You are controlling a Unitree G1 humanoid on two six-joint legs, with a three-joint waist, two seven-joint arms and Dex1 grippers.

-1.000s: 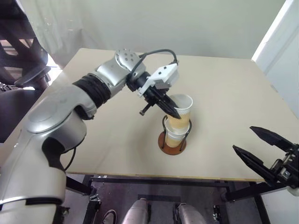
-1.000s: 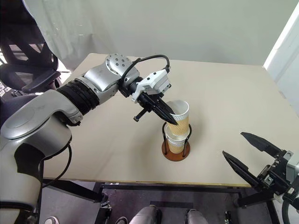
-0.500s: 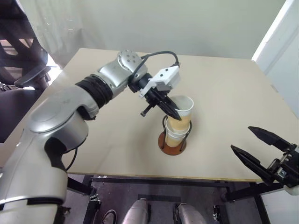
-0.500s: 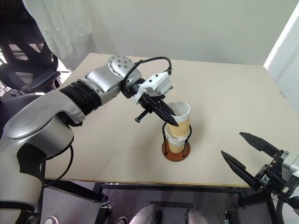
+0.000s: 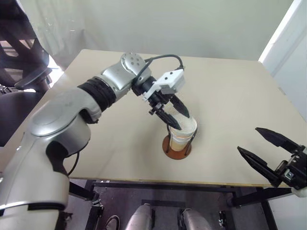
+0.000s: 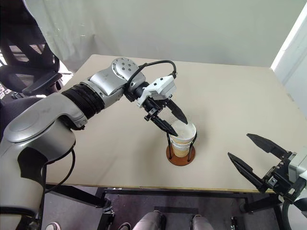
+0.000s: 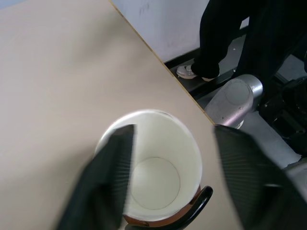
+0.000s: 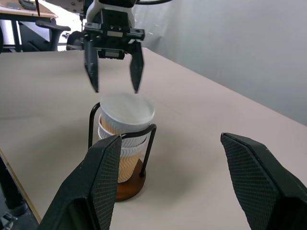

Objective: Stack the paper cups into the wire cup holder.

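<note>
The paper cups [image 5: 183,132] sit nested in one stack inside the wire cup holder [image 5: 169,145], near the table's front edge. The top cup's white inside [image 7: 153,172] shows from above, with a black wire loop [image 8: 151,139] at its side. My left gripper [image 5: 181,120] hovers just over the top rim, open, its fingers [image 8: 135,72] on either side of the rim and apart from it. Over the table's front right part, my right gripper [image 5: 249,140] is open and empty, level with the stack.
The tan table [image 5: 230,96] has its front edge [image 5: 144,181] close to the holder. A dark office chair [image 5: 24,62] stands at the left. A white panel [image 5: 288,52] rises at the right. Dark trouser legs and a shoe [image 7: 192,72] show beyond the table edge.
My left gripper has opened and let go of the top cup, which has dropped lower into the stack in the holder. The right gripper has stayed in place.
</note>
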